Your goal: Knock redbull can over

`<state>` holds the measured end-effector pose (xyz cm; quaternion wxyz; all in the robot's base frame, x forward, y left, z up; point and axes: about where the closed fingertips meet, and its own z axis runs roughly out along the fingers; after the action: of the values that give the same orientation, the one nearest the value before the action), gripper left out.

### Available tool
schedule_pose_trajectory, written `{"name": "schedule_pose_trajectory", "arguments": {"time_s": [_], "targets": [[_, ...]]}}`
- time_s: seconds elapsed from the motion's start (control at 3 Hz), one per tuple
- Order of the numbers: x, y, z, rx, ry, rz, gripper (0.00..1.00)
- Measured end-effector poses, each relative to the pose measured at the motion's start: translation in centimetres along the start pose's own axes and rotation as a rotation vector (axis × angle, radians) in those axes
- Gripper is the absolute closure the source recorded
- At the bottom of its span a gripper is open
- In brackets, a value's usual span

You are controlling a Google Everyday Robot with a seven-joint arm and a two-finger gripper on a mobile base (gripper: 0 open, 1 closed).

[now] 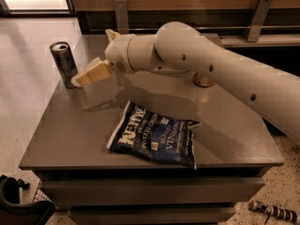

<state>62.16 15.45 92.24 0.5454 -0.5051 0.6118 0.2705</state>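
Standing upright near the far left corner of the tabletop [61, 130], the redbull can [64, 63] has only a narrow strip of surface between it and the left edge, then open floor beyond. Low at the left, a black object [18, 205] is cut off by the frame. Just right of the can, the gripper [83, 80] hangs low over the tabletop, its jaws wide open and holding nothing. The tip sits at the can's lower right side, and whether it touches cannot be told. Bare tabletop lies open in front of both. A dark blue chip bag [154, 137] lies flat in the middle, close to the front edge. The white arm [211, 64] crosses from the right and hides nearly all of a second can [203, 81], leaving only its base visible. A striped object [272, 211] lies on the floor at lower right.
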Motion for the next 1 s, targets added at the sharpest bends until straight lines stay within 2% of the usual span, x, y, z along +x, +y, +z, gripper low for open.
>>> {"name": "schedule_pose_trajectory", "arguments": {"time_s": [0.33,0.67,1.0], "targets": [[0.9,0.8,3.5,-0.066,-0.05,0.094,0.0],[1.3,0.6,5.3,-0.073,-0.071,0.138,0.0],[1.5,0.5,7.2,-0.055,-0.116,0.164,0.0]]}}
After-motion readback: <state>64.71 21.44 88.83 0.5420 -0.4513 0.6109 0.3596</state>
